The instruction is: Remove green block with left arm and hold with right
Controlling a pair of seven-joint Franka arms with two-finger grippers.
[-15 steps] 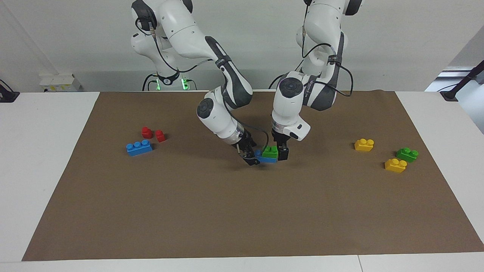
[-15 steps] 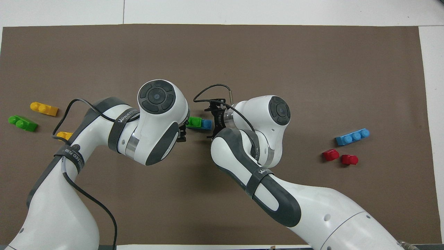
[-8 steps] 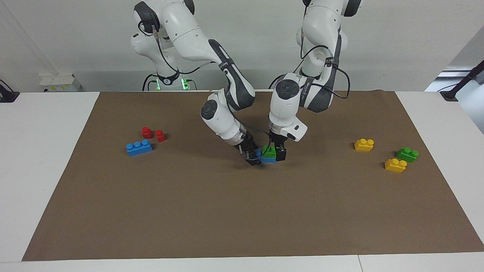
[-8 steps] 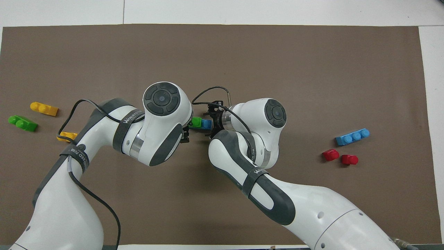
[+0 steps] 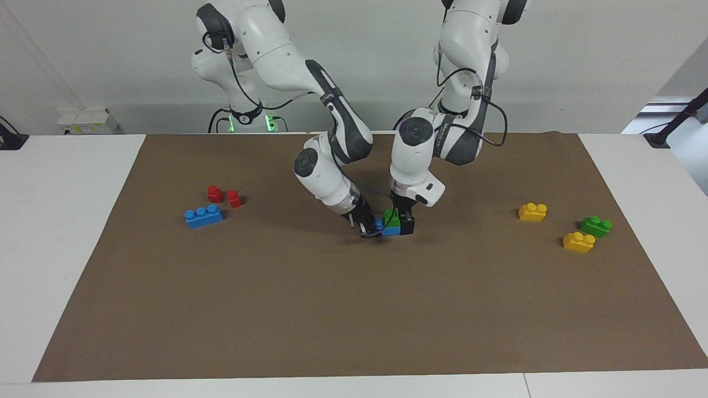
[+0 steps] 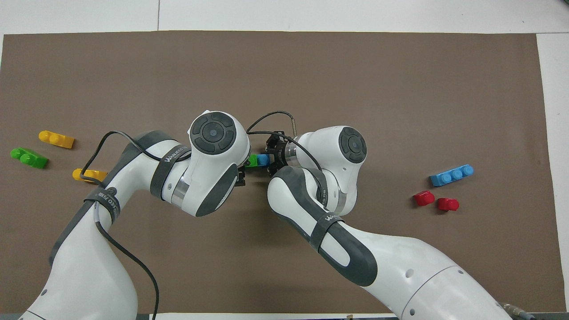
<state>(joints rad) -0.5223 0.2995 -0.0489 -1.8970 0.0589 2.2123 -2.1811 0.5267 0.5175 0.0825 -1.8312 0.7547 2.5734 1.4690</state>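
Green block (image 5: 392, 216) atop blue brick (image 5: 389, 230), both grippers flanking.

Grey straps on the left arm (image 6: 171, 155) and right arm (image 6: 331, 219) read, faintly, "WANKEO".

One camera faced me from high across the mat (image 5: 354, 309); another looked steeply down over my grippers.
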